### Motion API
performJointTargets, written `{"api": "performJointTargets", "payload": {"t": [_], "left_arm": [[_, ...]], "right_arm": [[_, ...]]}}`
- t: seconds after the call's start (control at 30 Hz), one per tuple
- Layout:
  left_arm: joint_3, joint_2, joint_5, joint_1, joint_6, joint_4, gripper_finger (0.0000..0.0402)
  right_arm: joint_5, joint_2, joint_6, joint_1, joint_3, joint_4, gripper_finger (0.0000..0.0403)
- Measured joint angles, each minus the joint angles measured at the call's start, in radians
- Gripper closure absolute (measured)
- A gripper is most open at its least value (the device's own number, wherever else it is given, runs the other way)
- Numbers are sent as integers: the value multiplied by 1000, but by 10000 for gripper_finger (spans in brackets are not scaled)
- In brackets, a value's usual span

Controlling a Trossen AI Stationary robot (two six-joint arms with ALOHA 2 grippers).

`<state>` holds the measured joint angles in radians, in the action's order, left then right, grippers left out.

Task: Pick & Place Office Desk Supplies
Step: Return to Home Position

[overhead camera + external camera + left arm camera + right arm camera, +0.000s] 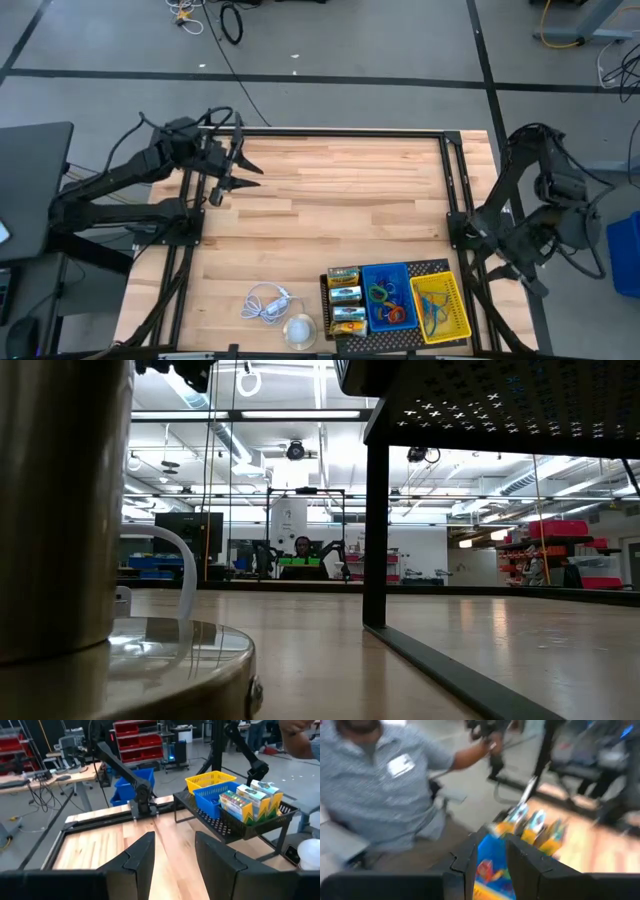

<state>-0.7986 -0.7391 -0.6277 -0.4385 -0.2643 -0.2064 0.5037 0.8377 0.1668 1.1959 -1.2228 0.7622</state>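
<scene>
The black perforated tray [432,268] stands on legs at the table's near edge. On it sit yellow-and-green crayon boxes [344,298] [250,802], a blue bin [388,297] [212,796] with coloured loops, and a yellow bin [441,306] [207,780] with thin blue pieces. My left gripper [225,185] [175,855] hangs open over the table's far left part, level, well away from the tray, with nothing between its fingers. My right gripper [492,865] stays off the table's right edge, open and holding nothing; the blue bin [490,865] and crayon boxes [535,827] show farther off.
A coiled white cable [268,303] and a round pale object [300,330] lie left of the tray. Black frame rails [452,180] border the table. A person in a grey shirt [385,795] sits beyond the tray. Bare wood spreads across the table's middle [330,200].
</scene>
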Motion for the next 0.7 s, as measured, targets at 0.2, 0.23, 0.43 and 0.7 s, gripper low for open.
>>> {"api": "performJointTargets", "payload": {"t": [0.2,0.23,0.43,0.7], "left_arm": [[-3,0,-108,0,-6,19,254],[-3,0,-144,0,-6,20,254],[-3,0,-172,0,-11,24,254],[-3,-25,140,-1,154,-18,253]], "right_arm": [[62,-4,-69,-6,8,-84,296],[60,-1,-57,-6,8,-83,296],[127,0,-60,-6,9,-44,296],[255,-1,125,-6,9,-61,296]]}}
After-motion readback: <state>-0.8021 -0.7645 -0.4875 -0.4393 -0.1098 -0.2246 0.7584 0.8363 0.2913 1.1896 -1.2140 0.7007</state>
